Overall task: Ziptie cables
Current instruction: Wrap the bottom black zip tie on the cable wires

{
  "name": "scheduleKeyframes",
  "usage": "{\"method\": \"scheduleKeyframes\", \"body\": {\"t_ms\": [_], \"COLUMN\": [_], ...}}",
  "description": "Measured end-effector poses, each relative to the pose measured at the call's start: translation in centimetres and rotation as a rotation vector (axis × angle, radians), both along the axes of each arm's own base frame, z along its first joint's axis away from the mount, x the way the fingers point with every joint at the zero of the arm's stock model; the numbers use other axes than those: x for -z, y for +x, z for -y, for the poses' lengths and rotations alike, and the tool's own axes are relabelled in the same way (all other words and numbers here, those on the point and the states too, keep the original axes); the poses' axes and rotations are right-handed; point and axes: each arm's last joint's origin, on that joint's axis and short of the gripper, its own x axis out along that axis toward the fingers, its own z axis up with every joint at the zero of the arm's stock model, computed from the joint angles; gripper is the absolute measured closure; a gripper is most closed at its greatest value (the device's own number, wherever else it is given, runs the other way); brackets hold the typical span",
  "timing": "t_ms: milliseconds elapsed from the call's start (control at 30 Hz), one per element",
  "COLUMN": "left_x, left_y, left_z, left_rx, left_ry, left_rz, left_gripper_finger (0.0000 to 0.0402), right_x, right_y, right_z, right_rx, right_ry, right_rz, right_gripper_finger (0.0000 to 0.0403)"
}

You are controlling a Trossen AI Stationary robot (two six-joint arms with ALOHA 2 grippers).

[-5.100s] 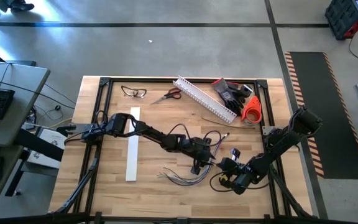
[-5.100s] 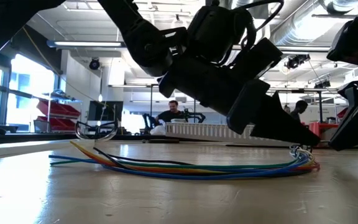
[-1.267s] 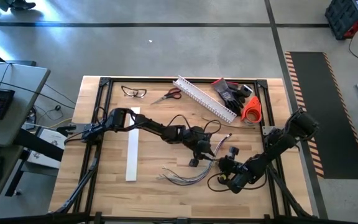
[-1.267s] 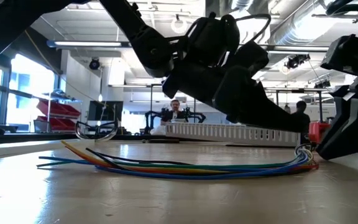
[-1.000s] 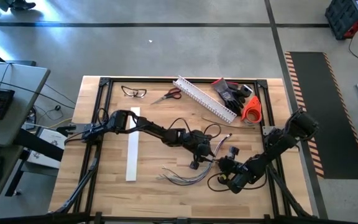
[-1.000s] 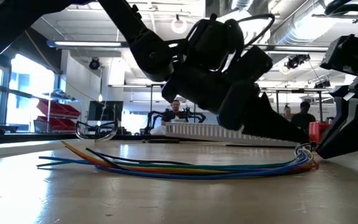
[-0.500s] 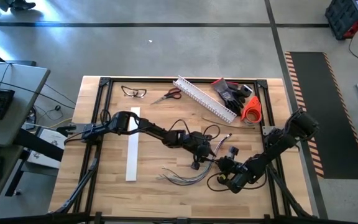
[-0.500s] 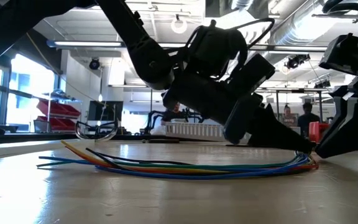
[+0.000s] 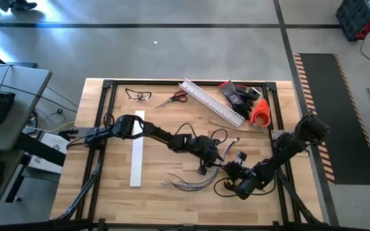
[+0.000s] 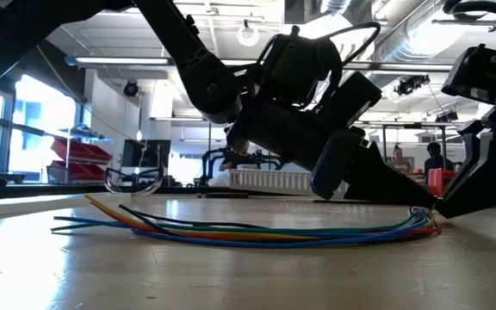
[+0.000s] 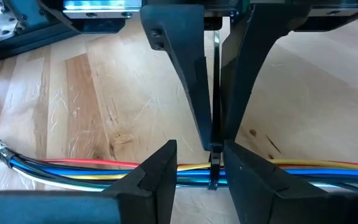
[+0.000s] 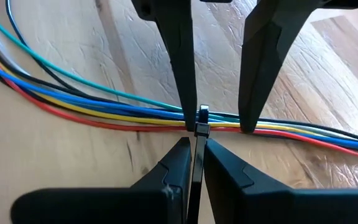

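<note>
The cables [image 9: 188,184] are a bundle of coloured wires lying in a curve on the wooden table [image 9: 108,186], seen side-on in the low view [image 10: 257,234]. A thin dark ziptie [image 12: 202,114] is looped round the bundle near its right end. My left gripper [image 11: 199,149] is open, one finger on each side of the ziptie and its tips down at the cables [image 11: 73,167]. Whether the tips touch the cables I cannot tell. My right gripper [image 12: 194,144] faces it across the bundle, shut on the ziptie. My right gripper pinches the ziptie's free strap [image 12: 195,163] between its two fingers, right beside the ziptie's head on the bundle. The fingers slant down at it from the table's right side, across the cables [image 12: 73,106]. The looped ziptie stays round the bundle, which lies on the table.
At the table's far edge lie a white slotted channel [image 9: 212,102], scissors [image 9: 177,97], safety glasses [image 9: 138,95], dark gloves [image 9: 239,95] and an orange tape roll [image 9: 259,113]. A white strip [image 9: 137,149] lies at the left. There is bare wood at the near left.
My left gripper's fingers have tipped down a little toward the right end of the cable bundle. The cables and my right gripper have moved a little to the left.
</note>
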Motion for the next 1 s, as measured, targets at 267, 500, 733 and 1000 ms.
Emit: {"method": "scheduleKeyframes", "body": {"t_ms": [267,500,733,1000], "left_x": [0.65,0.73,0.68,0.67], "left_y": [0.01,0.09,0.12,0.11], "left_z": [0.17,0.29,0.32,0.42], "left_rx": [0.011,0.016,0.032,0.04], "left_ry": [0.006,-0.006,-0.014,-0.009], "left_rz": [-0.003,0.017,0.026,0.03], "left_gripper_finger": [0.032,0.0346,0.034,0.039], "right_x": [-0.03,-0.02,-0.03,-0.03], "right_y": [0.06,0.06,0.06,0.05], "right_z": [-0.04,-0.06,-0.07,-0.06], "right_rx": [0.015,0.019,0.017,0.017], "right_ry": [0.017,0.024,0.024,0.024], "right_rz": [0.015,0.016,0.015,0.014], "right_gripper_finger": [0.0375,0.0375,0.0375,0.0375]}}
